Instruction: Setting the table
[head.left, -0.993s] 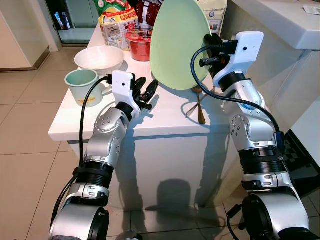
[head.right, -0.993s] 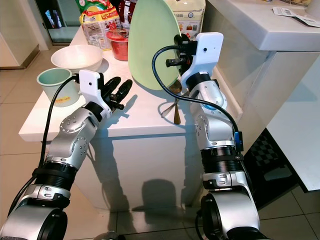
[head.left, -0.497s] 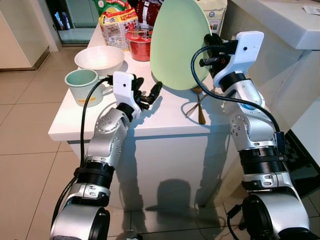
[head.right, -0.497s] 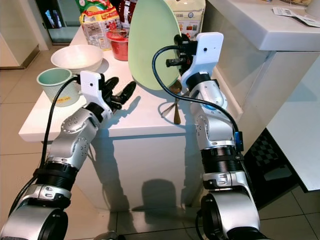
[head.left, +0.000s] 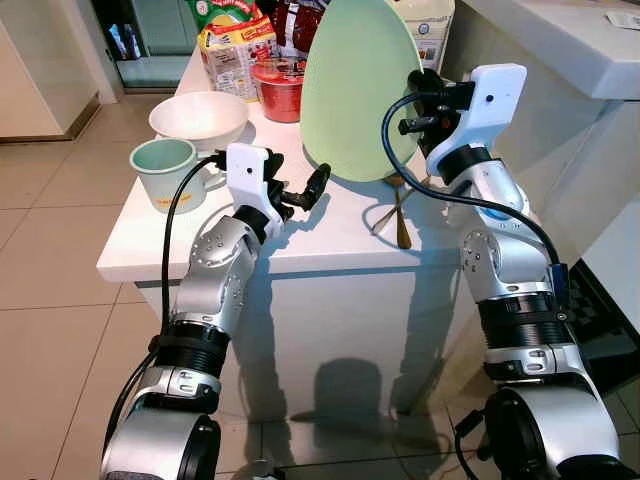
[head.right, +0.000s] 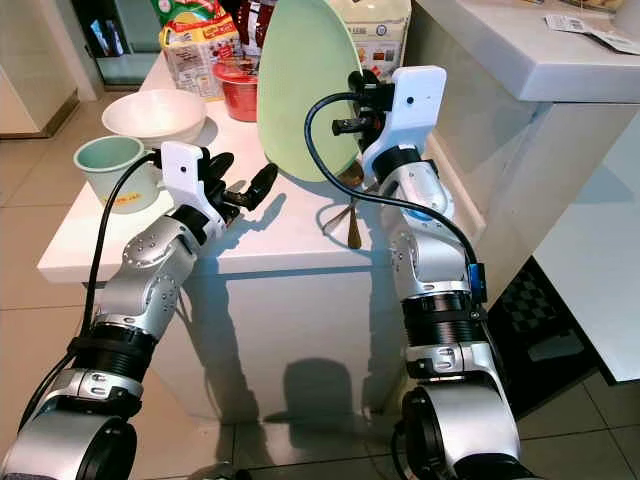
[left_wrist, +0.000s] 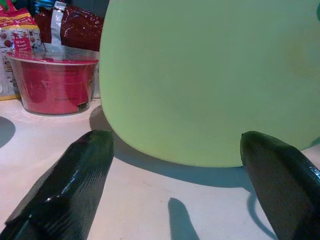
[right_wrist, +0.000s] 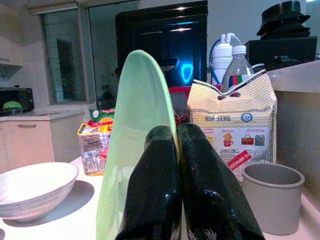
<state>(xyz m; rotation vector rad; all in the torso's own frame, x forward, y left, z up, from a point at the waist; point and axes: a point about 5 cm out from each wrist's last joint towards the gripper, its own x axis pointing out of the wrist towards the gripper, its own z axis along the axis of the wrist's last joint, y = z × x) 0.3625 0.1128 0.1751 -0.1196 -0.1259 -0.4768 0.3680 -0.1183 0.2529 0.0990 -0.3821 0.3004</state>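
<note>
A pale green plate (head.left: 358, 85) stands on edge on the white table (head.left: 300, 235), upright. My right gripper (head.left: 418, 92) is shut on its right rim; in the right wrist view both black fingers (right_wrist: 165, 195) pinch the plate's edge (right_wrist: 135, 150). My left gripper (head.left: 298, 190) is open just in front of the plate's lower left edge, its fingers (left_wrist: 70, 185) spread on either side of the plate's bottom (left_wrist: 210, 90), apart from it. A mint cup (head.left: 166, 173) and a white bowl (head.left: 200, 118) sit at the table's left. Cutlery (head.left: 398, 215) lies under the plate's right side.
A red tub (head.left: 279, 90), snack bags (head.left: 236, 45) and a cereal pack (head.left: 432, 25) crowd the table's far end. A grey cup (right_wrist: 272, 195) stands beside the pack. A white counter (head.left: 560, 40) rises on the right. Tiled floor (head.left: 50, 330) lies to the left.
My left gripper has opened. The right arm and the plate have stayed still.
</note>
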